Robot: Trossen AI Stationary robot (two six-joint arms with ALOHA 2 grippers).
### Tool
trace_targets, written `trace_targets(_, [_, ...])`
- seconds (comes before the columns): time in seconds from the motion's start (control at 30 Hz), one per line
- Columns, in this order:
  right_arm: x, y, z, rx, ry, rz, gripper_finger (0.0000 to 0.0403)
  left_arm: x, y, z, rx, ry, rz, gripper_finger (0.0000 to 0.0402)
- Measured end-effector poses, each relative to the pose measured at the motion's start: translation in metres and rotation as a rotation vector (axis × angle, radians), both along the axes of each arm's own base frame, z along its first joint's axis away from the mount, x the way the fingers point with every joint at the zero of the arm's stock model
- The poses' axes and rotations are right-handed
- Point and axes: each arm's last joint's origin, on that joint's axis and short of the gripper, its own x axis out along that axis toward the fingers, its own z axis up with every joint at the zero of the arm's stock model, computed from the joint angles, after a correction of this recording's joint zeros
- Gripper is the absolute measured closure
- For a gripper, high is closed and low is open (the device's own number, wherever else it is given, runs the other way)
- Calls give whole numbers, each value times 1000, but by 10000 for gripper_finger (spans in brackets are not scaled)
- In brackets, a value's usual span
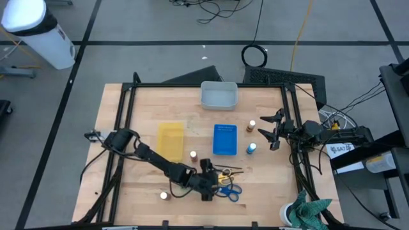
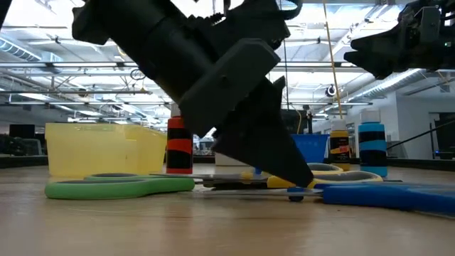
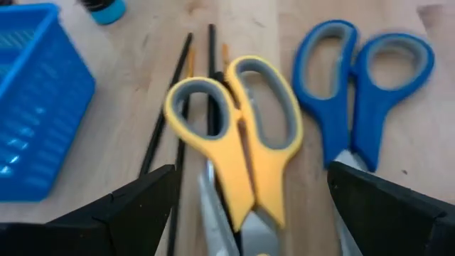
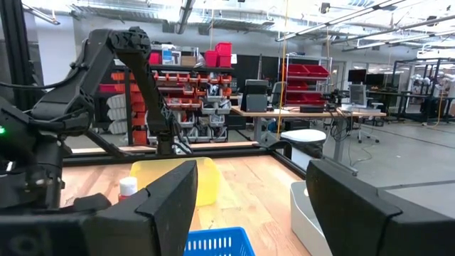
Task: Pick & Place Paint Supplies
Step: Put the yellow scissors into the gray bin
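Left tool (image 3: 249,206) hangs low over the yellow scissors (image 3: 238,142), fingers spread wide on either side of the handles and gripping nothing. The scissors lie flat on the wooden surface (image 1: 128,191) at about 6 o'clock of the blue tray (image 1: 224,139), near the front edge. Their blades run back between the fingers and out of sight under the wrist. 3 thin dark brushes (image 3: 170,107) lie under and just beside the handles. The blue scissors (image 3: 362,92) rest just beside them, and the green scissors (image 2: 117,186) lie flat toward the yellow tray (image 1: 170,140).

Judged from here, the yellow scissors are light and stiff: hard plastic loops with grey liners, metal blades. The 2 loops lie pressed together, so squeezing across both handles near the neck, where they narrow toward the pivot, looks the surest hold. The blades are thin and slick, and a pinch there would likely slip. The brushes beneath are slender and may roll or come up with the scissors if the fingers close low.

4 small bottles stand apart on the surface: the red one (image 1: 193,155) at 9 o'clock of the blue tray, the blue one (image 1: 251,148) and the brown one (image 1: 252,125) at its 3 o'clock, the last one (image 1: 163,195) toward the front. Right tool (image 1: 273,128) waits at the right edge, part open and empty, near the grey bin (image 1: 219,95).
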Motion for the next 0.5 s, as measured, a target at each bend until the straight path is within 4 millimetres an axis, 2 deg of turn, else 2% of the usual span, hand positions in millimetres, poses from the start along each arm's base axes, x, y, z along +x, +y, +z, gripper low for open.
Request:
trace_targets(0.33, [0,0,0,0,0,0,156,-2,1,-2,-13,26,26,24])
trace_targets(0.5, [0,0,0,0,0,0,156,-4,2,-4,-5,50,28,56])
